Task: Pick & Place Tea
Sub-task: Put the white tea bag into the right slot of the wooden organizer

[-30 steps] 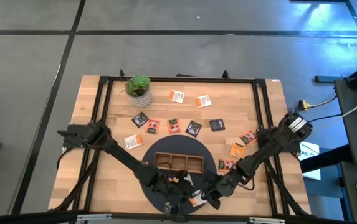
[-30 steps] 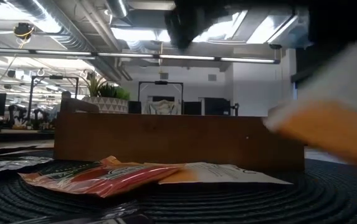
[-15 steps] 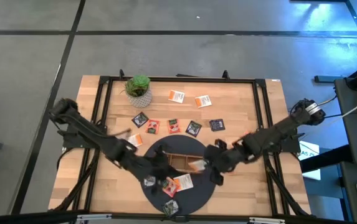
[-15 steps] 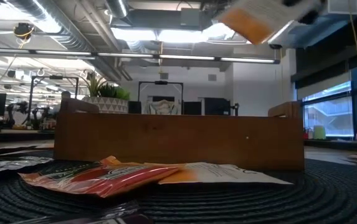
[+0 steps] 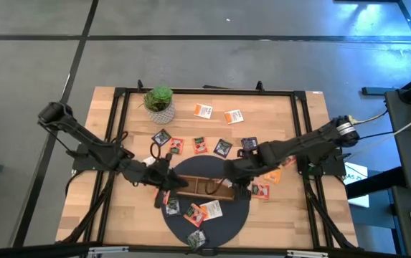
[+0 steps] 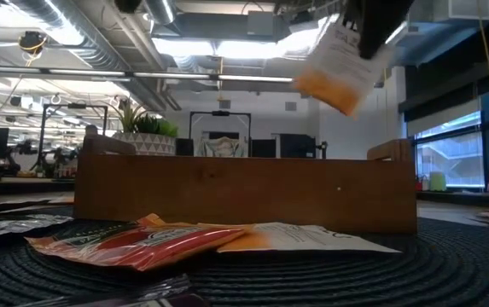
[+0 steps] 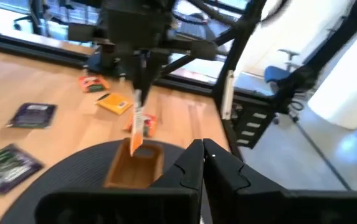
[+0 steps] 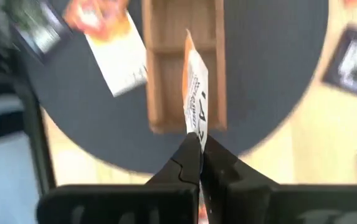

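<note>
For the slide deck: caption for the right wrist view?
Right pincer shut on a white-orange tea packet, held above the wooden tray.

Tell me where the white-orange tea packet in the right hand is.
The right hand holds the white-orange tea packet edge-up in the air over the right end compartment of the wooden tray, which sits on the round dark mat.

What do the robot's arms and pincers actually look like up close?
Two slim, dark, jointed arms, near black all over. The right arm has a pale, silvery round cap at its outer joint. Each ends in a pincer of two flat, matte black fingers with stepped, angular edges; the left pincer looks the same. No markings are visible.
</note>
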### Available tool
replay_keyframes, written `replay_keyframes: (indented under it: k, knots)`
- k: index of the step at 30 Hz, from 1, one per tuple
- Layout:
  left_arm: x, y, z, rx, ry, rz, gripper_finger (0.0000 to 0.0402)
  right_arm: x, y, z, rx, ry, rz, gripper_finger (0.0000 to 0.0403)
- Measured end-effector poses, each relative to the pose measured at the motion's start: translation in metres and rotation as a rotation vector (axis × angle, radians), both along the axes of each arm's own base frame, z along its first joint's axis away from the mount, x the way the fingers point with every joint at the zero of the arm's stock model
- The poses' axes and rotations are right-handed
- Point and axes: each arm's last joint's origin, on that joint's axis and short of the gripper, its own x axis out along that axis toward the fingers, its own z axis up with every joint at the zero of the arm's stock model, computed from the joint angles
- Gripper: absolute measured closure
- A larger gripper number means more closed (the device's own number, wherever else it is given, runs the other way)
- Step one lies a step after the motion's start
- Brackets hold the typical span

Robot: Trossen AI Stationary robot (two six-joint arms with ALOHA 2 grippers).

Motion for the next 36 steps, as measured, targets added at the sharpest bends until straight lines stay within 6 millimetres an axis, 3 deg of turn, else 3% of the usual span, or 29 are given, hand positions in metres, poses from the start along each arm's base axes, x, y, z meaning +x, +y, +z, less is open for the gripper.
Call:
replay_keyframes:
  k: [14,27,36]
  knots:
    - [0.003,0.016,-0.012,0.149,0.098,-0.051,0.0392,0.06,0.004,-0.013,-0.083,0.186,0.069,0.0399]
    - [0.0,0.015,-0.019,0.064,0.193,-0.115,0.0397,0.063,0.005,-0.031,-0.063,0.296,0.057,0.0397]
    - [0.001,0.018,-0.018,-0.008,0.181,0.02,0.0397,0.064,0.005,-0.035,-0.067,0.31,0.056,0.0396]
